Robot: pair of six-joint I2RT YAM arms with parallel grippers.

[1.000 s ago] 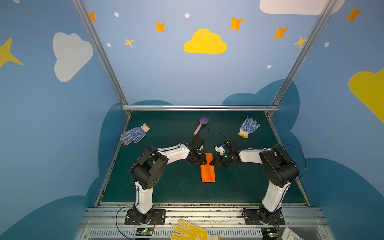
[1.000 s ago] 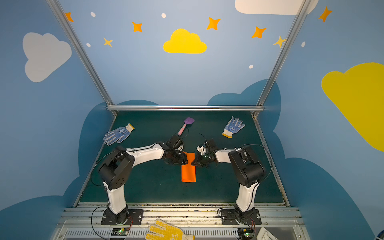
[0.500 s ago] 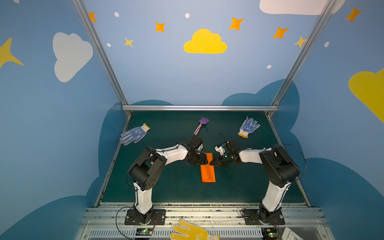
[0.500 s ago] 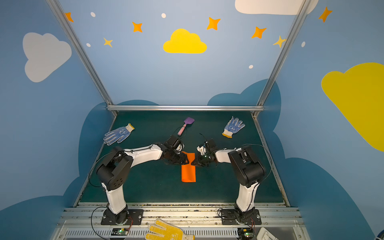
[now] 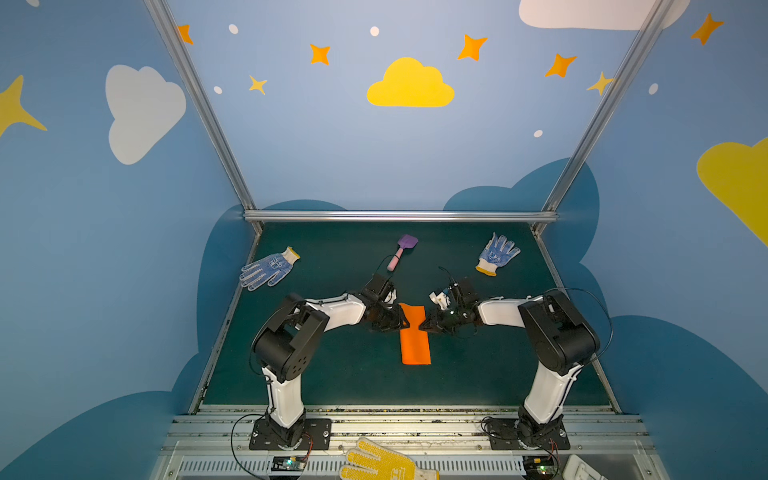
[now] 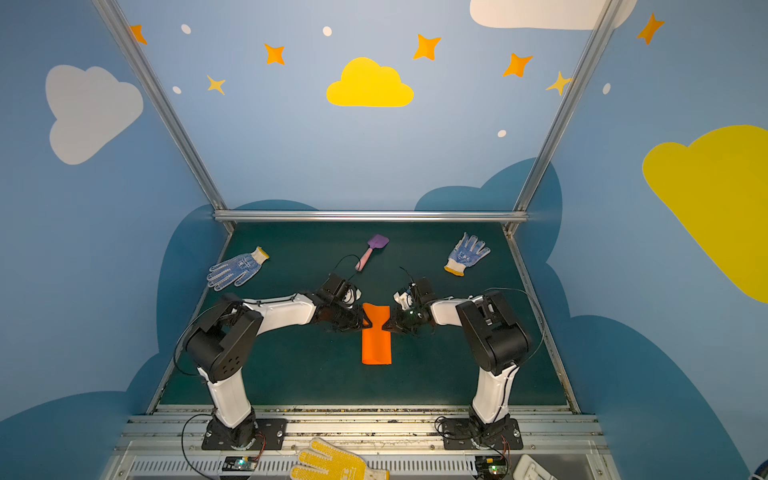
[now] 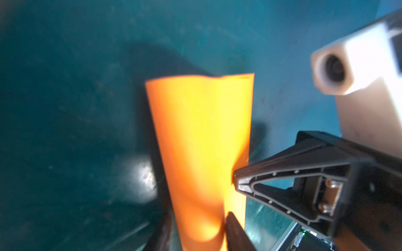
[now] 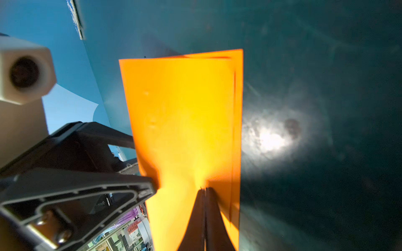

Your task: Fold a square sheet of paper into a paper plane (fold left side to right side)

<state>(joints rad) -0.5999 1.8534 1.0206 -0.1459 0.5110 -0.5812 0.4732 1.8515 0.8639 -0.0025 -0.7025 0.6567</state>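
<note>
Left gripper (image 5: 404, 322): jaws partly apart, straddling the left long edge of the square sheet of paper (image 5: 415, 347) towards its far end. The paper, folded into a narrow orange rectangle, lies at the middle of the table (image 5: 332, 374), long axis running near to far. Right gripper (image 5: 422, 326): jaws closed together, tips touching the paper's right edge; whether a layer is pinched cannot be told.
</note>
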